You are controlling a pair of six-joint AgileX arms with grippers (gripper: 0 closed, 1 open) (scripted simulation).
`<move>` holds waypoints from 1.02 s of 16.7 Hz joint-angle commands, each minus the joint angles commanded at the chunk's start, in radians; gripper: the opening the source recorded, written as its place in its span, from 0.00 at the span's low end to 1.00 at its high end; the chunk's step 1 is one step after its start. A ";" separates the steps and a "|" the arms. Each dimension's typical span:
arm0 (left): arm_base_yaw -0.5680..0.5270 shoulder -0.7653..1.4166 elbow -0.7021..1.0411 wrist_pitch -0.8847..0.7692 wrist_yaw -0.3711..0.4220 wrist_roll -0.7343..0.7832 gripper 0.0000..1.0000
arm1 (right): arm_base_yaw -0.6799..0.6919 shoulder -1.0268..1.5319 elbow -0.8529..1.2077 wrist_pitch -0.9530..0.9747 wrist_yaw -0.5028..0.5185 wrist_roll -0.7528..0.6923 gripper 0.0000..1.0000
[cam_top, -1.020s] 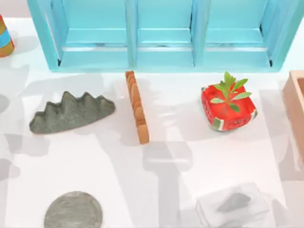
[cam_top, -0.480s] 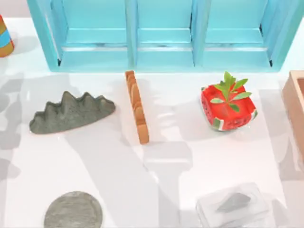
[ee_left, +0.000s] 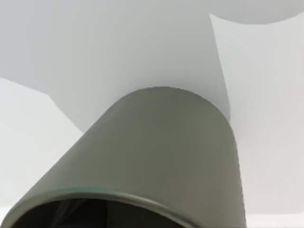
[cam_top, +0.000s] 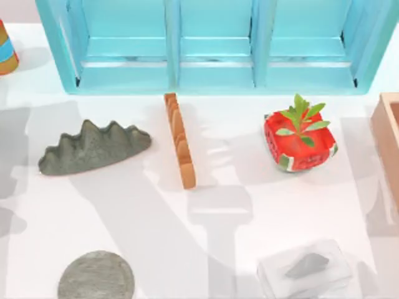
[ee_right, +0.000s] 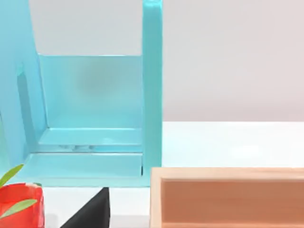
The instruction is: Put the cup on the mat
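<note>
The cup (cam_top: 96,275) stands on the white surface (cam_top: 249,212), near the viewer from the grey ridged rock (cam_top: 92,147) and well apart from the watermelon pot (cam_top: 299,143). In the left wrist view the cup (ee_left: 156,156) looms close. Neither hand's state can be told.

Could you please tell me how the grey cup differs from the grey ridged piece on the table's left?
From above, the cup is a plain circle, while the ridged piece is long, with a jagged row of peaks. The cup sits at the near edge; the ridged piece lies farther back, closer to the blue shelf. Both share a dull grey, speckled, stone-like surface.
</note>
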 joint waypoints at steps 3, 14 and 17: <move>0.000 0.000 0.000 0.000 0.000 0.000 0.85 | 0.000 0.000 0.000 0.000 0.000 0.000 1.00; 0.000 0.000 0.000 0.000 0.000 0.000 0.02 | 0.000 0.000 0.000 0.000 0.000 0.000 1.00; 0.000 0.000 0.000 0.000 0.000 0.000 0.00 | 0.000 0.000 0.000 0.000 0.000 0.000 1.00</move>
